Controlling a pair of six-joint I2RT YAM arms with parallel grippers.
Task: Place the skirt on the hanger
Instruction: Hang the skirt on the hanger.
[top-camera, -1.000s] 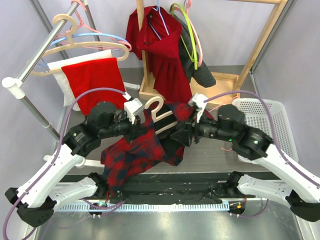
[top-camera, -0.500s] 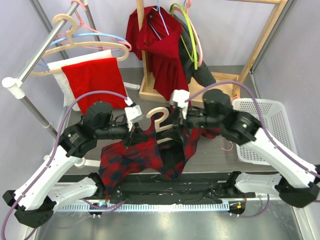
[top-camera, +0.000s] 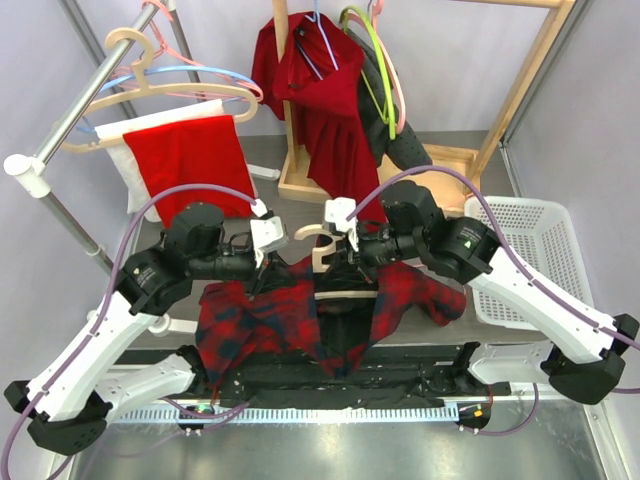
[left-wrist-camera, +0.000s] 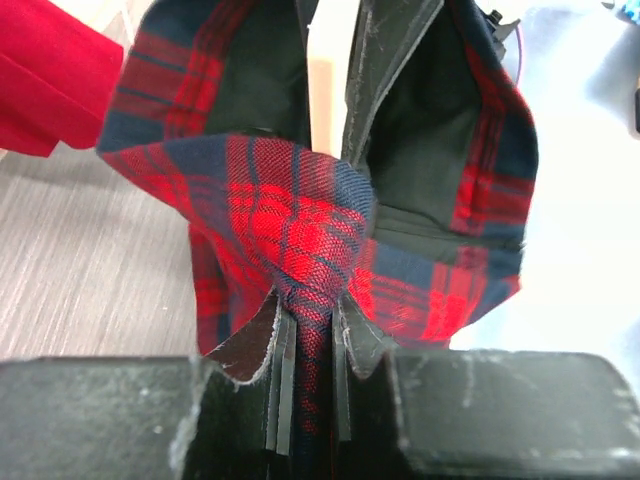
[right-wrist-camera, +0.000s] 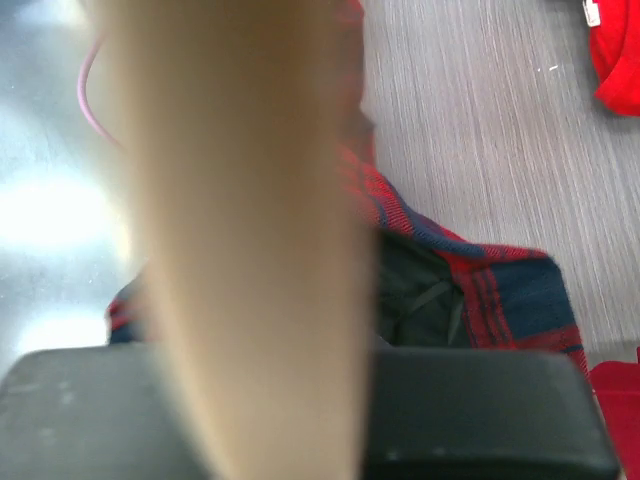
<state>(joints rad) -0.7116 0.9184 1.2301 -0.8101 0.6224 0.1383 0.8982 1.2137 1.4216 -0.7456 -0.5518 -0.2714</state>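
The red and navy plaid skirt (top-camera: 260, 320) hangs spread above the table's front, its black lining facing up. A pale wooden hanger (top-camera: 318, 240) lies inside the waist, with its hook sticking up between the arms. My left gripper (top-camera: 262, 265) is shut on a bunched fold of the skirt (left-wrist-camera: 300, 220), and the cloth is pinched between its fingers (left-wrist-camera: 282, 350). My right gripper (top-camera: 345, 248) sits at the hanger's neck. The hanger (right-wrist-camera: 240, 200) fills the right wrist view as a blurred beige bar running into the jaws, with skirt (right-wrist-camera: 500, 290) below.
A white basket (top-camera: 530, 250) stands at the right. Behind is a wooden rack (top-camera: 520, 90) with a red dress (top-camera: 330, 120), a dark garment (top-camera: 400, 140) and coloured hangers. A metal rail (top-camera: 90, 95) at the left carries hangers and a red cloth (top-camera: 195, 160).
My right gripper moved slightly left to the hanger's neck and closed there. The skirt has spread wider and its right part has dropped toward the basket.
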